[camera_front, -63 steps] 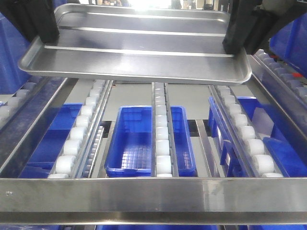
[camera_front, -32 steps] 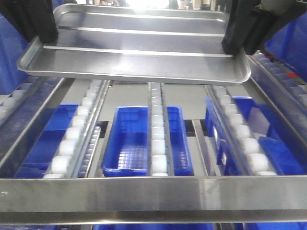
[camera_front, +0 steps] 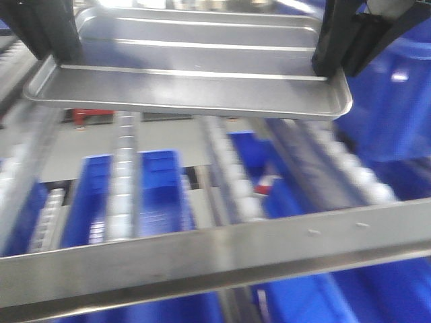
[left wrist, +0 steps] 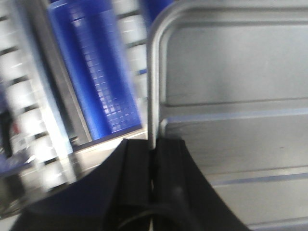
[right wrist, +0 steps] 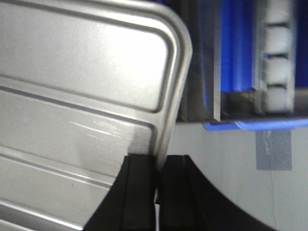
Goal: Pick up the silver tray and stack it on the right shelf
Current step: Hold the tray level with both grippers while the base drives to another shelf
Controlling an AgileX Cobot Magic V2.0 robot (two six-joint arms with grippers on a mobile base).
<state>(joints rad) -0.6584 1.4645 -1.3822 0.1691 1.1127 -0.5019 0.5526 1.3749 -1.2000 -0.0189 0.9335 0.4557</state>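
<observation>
**Q:** Where was the tray [camera_front: 188,87]?
**A:** In the air in front of the shelf, on my side of its front rail [camera_front: 323,235]. My left jaws pinched its left rim; my right jaws, its right rim.

No readable text, label, brand, number or sign appears in any view.
</observation>
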